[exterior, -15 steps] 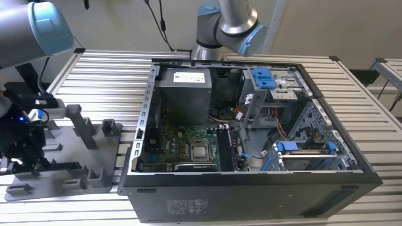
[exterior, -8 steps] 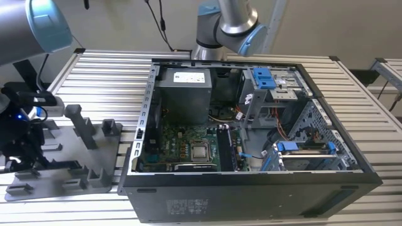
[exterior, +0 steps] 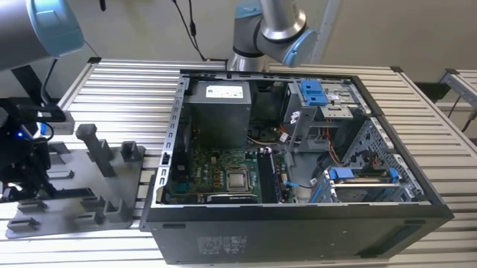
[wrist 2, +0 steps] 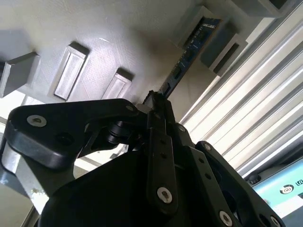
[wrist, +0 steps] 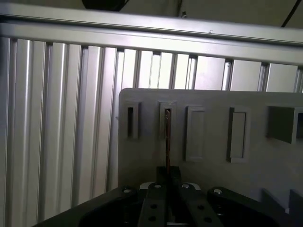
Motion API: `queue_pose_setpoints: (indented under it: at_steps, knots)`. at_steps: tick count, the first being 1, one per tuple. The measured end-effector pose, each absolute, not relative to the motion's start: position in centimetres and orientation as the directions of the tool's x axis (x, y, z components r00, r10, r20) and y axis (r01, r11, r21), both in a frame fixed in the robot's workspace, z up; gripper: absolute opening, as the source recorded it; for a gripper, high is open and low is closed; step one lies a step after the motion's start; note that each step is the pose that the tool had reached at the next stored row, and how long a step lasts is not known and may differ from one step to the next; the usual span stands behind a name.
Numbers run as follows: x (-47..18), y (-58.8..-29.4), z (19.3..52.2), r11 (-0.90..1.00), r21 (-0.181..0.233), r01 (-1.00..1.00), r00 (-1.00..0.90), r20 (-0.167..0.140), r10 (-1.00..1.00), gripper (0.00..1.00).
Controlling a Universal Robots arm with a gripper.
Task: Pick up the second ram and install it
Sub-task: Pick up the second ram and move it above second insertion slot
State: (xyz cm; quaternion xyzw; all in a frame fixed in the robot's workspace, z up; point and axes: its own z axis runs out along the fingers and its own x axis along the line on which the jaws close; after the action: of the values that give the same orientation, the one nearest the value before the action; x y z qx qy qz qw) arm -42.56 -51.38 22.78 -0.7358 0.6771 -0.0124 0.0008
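End effector [wrist 2: 155, 103] tight on second ram [wrist 2: 191, 49]

Fingers [wrist: 161, 176] gripping second ram [wrist: 167, 142], fixture plate [wrist: 142, 158]

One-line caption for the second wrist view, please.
Gripper shut on the ram, whose far end sits in a slot of the grey fixture plate.

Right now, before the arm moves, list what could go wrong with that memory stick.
The second ram seems to have its far end in a slot of the fixture plate; a skewed pull could jam it. The gripper pinches only its near end, so the thin stick might pivot or slip.
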Motion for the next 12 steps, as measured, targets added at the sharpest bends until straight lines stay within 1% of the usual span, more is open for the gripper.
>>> queue_pose_setpoints:
  at_steps: [12]
  knots:
    - [-42.57, -51.38, 23.81, -0.083, -0.018, -0.996, 0.083, 0.017, -0.996, 0.14]
